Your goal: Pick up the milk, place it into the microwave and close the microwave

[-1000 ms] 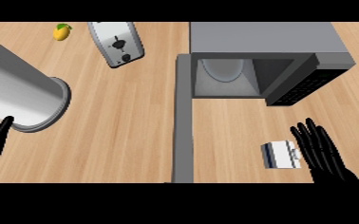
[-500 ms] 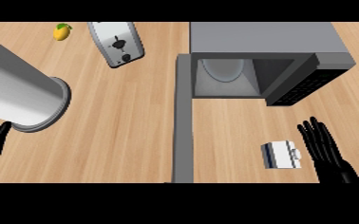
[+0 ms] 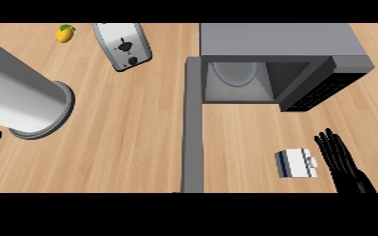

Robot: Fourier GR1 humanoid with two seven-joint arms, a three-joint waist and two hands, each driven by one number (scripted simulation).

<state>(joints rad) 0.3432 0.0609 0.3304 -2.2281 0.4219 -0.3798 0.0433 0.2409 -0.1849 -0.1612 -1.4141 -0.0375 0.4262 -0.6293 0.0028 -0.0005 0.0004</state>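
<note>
The milk [image 3: 297,163], a small white and blue carton, lies on the wooden counter at the lower right. My right hand [image 3: 341,163] is just to its right, fingers straight and spread, not touching it. The grey microwave [image 3: 277,62] sits at the upper right with its cavity open; its door [image 3: 193,125] swings out toward the lower edge as a long grey strip left of the carton. Of my left hand only a dark speck [image 3: 1,134] shows at the left edge.
A large metal cylinder [image 3: 28,102] stands at the left. A silver toaster [image 3: 122,45] lies at the upper middle, and a yellow mango [image 3: 66,33] sits beside it at the top left.
My right hand has drifted right and slightly down, away from the milk. My left hand has slid almost fully out of view at the left edge.
</note>
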